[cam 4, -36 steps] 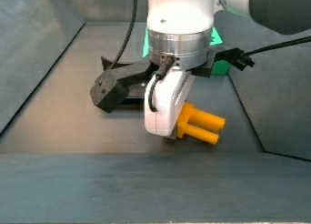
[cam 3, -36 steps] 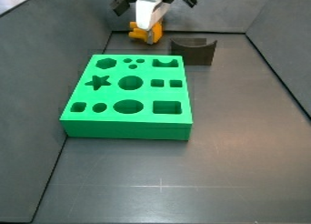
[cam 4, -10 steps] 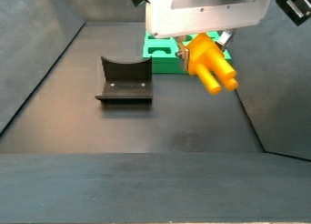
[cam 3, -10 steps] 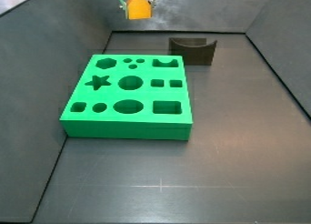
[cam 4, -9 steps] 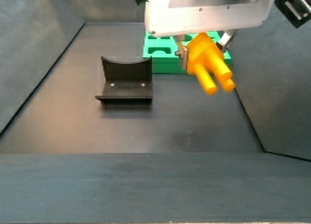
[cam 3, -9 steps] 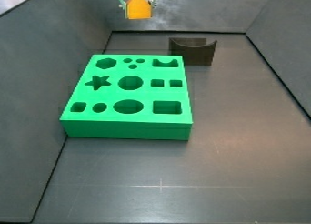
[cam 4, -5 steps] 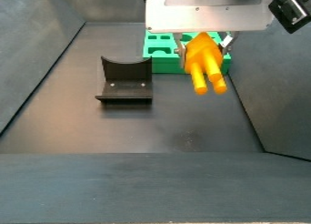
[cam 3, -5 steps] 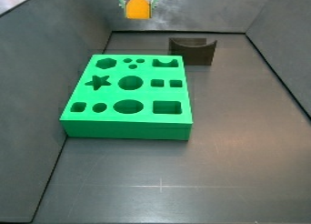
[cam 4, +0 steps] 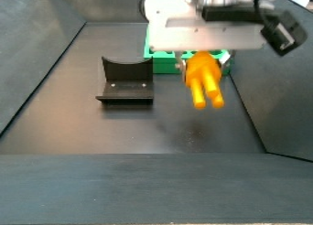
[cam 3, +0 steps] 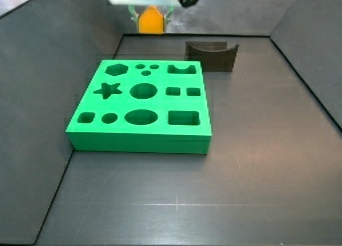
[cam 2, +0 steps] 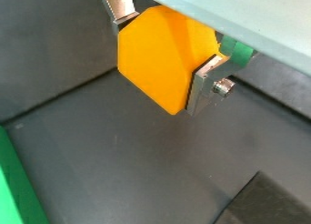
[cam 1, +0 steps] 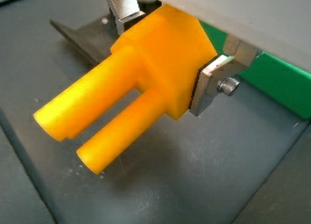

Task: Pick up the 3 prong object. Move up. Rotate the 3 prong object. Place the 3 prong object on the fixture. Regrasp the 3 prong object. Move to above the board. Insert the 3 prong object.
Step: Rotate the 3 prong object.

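In a wrist view I see the small orange-yellow plastic 3 prong object squeezed between the gripper's flat silver fingers. Two round prongs show, with nothing touching them. The dark fixture with its curved notch sits behind the piece, and an edge of the big bright green board shows past the fingers.

In a wrist view the 3 prong object hangs over the dark floor, pinched in the gripper.

In a side view the gripper is high up past the far end of the board, holding the piece. The fixture stands near the board's far corner.

In a side view the piece hangs from the gripper with its prongs toward the camera, beside the fixture and not touching it. The board lies behind.
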Available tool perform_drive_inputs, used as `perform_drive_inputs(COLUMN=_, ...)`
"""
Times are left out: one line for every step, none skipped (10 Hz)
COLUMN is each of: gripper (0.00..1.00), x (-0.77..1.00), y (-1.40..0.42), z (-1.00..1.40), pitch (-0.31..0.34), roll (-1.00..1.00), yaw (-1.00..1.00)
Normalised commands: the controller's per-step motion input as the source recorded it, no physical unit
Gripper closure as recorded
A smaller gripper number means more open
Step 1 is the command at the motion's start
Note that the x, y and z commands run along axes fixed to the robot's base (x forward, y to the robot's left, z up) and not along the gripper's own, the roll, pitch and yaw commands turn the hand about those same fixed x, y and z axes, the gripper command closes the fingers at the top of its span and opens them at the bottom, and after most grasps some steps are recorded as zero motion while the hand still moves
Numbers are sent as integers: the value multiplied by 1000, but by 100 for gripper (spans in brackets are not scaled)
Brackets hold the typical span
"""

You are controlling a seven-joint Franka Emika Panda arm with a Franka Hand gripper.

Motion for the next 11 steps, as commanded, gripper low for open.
perform_drive_inputs(gripper=100, x=39, y=1, z=-1000, pitch=-34, roll=-67, yaw=20)
perform_drive_inputs(gripper=100, x=47, y=3, z=-1000, pitch=-35, roll=-79, yaw=17)
perform_drive_inputs(gripper=100, x=54, y=7, z=-826, pitch=-32, roll=-108, yaw=15)
perform_drive_inputs(gripper=100, x=57, y=11, z=-706, pitch=-30, roll=-124, yaw=13)
perform_drive_inputs(gripper=100, x=54, y=14, z=-594, pitch=-31, roll=-138, yaw=11)
perform_drive_inputs(gripper=100, x=47, y=19, z=-455, pitch=-37, roll=-154, yaw=10)
perform_drive_inputs(gripper=100, x=44, y=19, z=-355, pitch=-45, roll=-163, yaw=11)
perform_drive_inputs(gripper=100, x=45, y=20, z=-288, pitch=-47, roll=-169, yaw=12)
perform_drive_inputs(gripper=0, x=0, y=0, z=0, pitch=0, roll=0, yaw=0)
perform_drive_inputs(gripper=0, x=0, y=0, z=1000, pitch=0, roll=0, yaw=0)
perform_drive_inputs(gripper=0, x=-7, y=0, z=1000, pitch=11, roll=0, yaw=-1)
